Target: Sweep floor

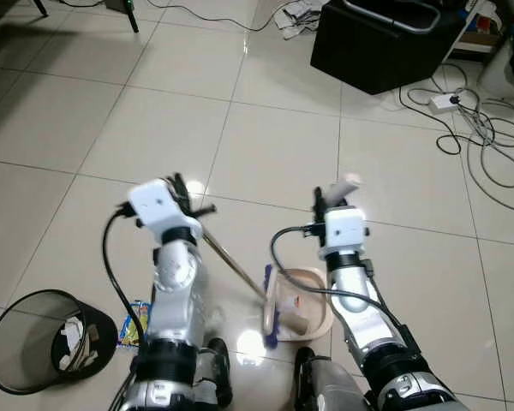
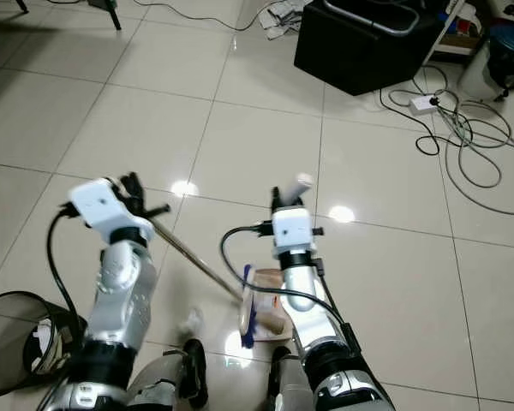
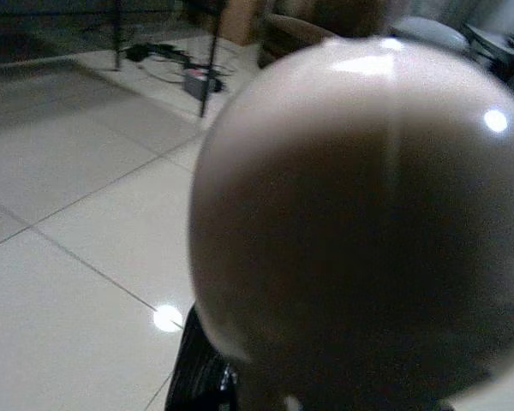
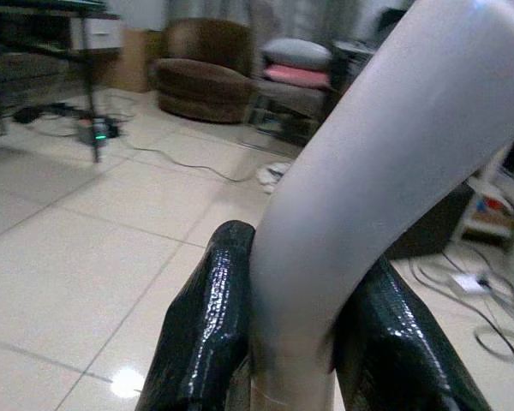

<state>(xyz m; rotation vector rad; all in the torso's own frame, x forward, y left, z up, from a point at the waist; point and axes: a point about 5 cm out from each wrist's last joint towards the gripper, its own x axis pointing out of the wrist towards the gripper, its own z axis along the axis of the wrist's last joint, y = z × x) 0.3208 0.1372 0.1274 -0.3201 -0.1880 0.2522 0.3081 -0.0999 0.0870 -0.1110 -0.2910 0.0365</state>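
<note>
My left gripper [image 1: 187, 199] is shut on the thin metal stick of a broom [image 1: 231, 261]. The stick slants down to a blue-bristled head [image 1: 268, 318] on the tiles between my arms. In the left wrist view the stick's rounded pale end cap [image 3: 360, 223] looms large above one black finger [image 3: 201, 377]. My right gripper [image 1: 331, 199] is shut on the pale upright dustpan handle [image 4: 368, 154], which sits between the two black fingers [image 4: 210, 317]. The beige dustpan [image 1: 315, 318] rests on the floor right beside the broom head, with a small scrap [image 1: 296, 301] inside.
A black mesh bin [image 1: 17, 330] with paper in it stands upright at my lower left. A blue wrapper [image 1: 137, 324] lies on the tiles next to it. A black case [image 1: 373, 47] and loose cables [image 1: 488, 137] with a power strip are at the far right.
</note>
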